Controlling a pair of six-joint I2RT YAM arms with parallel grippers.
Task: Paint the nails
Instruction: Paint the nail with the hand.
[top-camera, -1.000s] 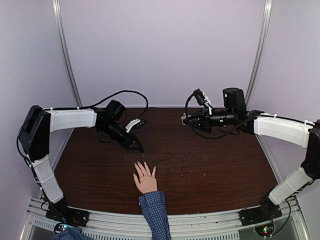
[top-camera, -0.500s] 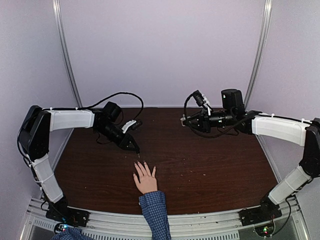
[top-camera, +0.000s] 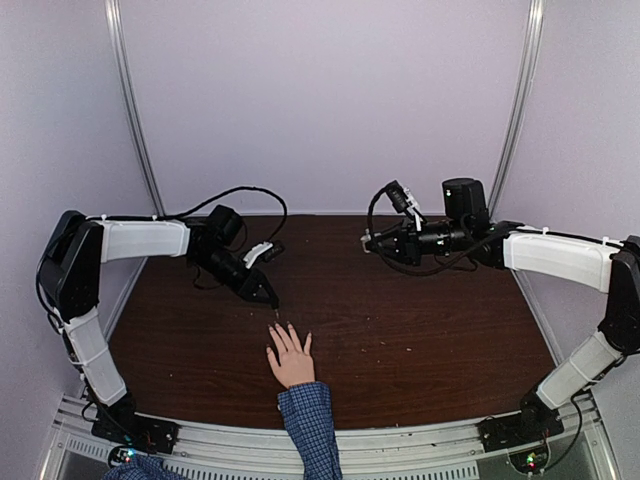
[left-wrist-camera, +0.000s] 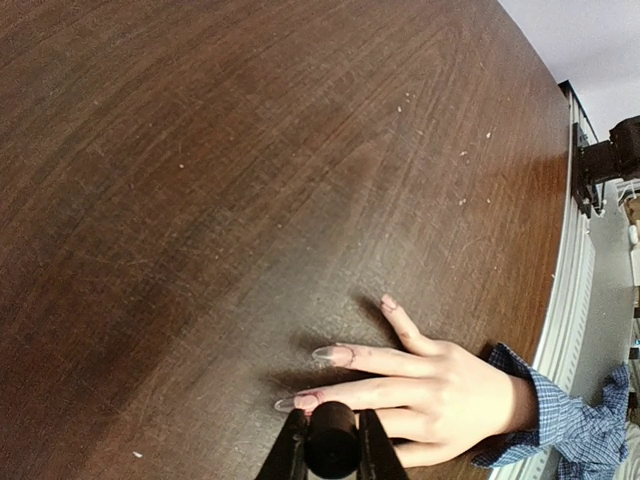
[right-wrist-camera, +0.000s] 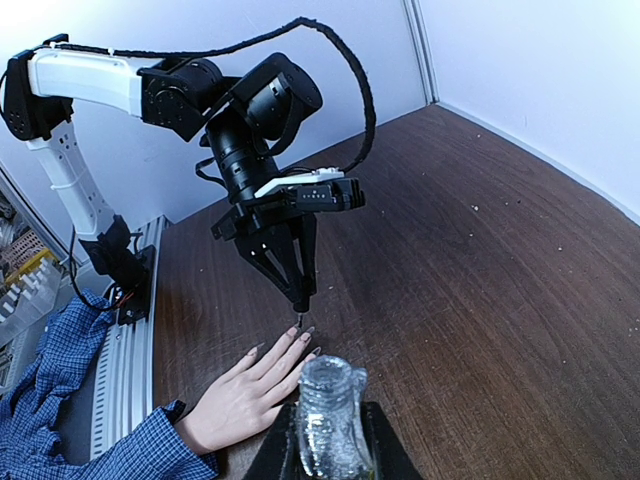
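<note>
L tool (left-wrist-camera: 332, 458) clamps black brush cap (left-wrist-camera: 332, 438) by long pale fingernails (left-wrist-camera: 330, 353), R tool (right-wrist-camera: 328, 452) grips clear glass bottle (right-wrist-camera: 328, 395); painting seemingly unstarted.

Three views, one dark brown wooden table (top-camera: 400, 320)
From high behind the arm bases we look down on it all; the left wrist view sits close above the wood, the right wrist view looks across at the white-and-black left arm (right-wrist-camera: 90, 80); all three share the light-skinned hand with blue checked cuff (top-camera: 292, 362).
</note>
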